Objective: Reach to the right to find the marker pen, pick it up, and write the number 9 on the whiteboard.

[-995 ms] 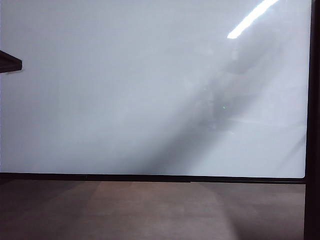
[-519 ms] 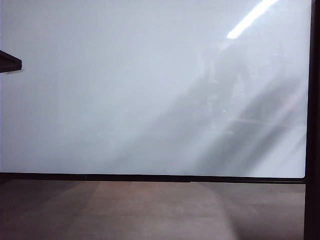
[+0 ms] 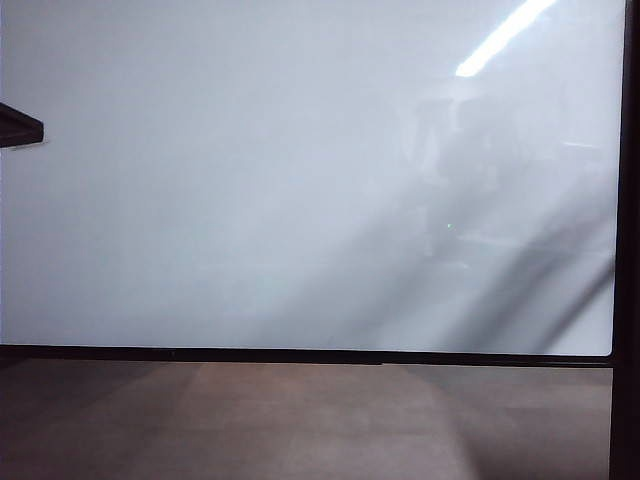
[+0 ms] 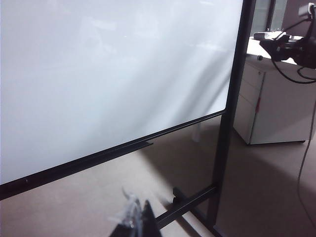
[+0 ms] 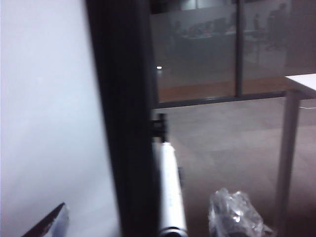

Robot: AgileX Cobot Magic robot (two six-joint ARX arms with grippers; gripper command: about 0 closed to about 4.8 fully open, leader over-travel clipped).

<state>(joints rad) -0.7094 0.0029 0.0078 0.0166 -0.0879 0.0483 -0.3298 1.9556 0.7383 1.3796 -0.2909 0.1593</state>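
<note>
Two wrist views and an exterior one, right end effector (image 5: 143, 220) apart beside whiteboard (image 5: 39, 98) frame, left end effector (image 4: 134, 218) facing it, state untellable.

Dim, soft frames — a ceiling-light streak glares at the whiteboard (image 3: 250, 180)'s top right corner, grey shadows slant beneath; the right wrist view blurs.

Right gripper (image 5: 143, 224), out to the right, has fingers (image 5: 234, 217) spread wide; left gripper (image 4: 134, 219) hangs low, spread unclear.
</note>
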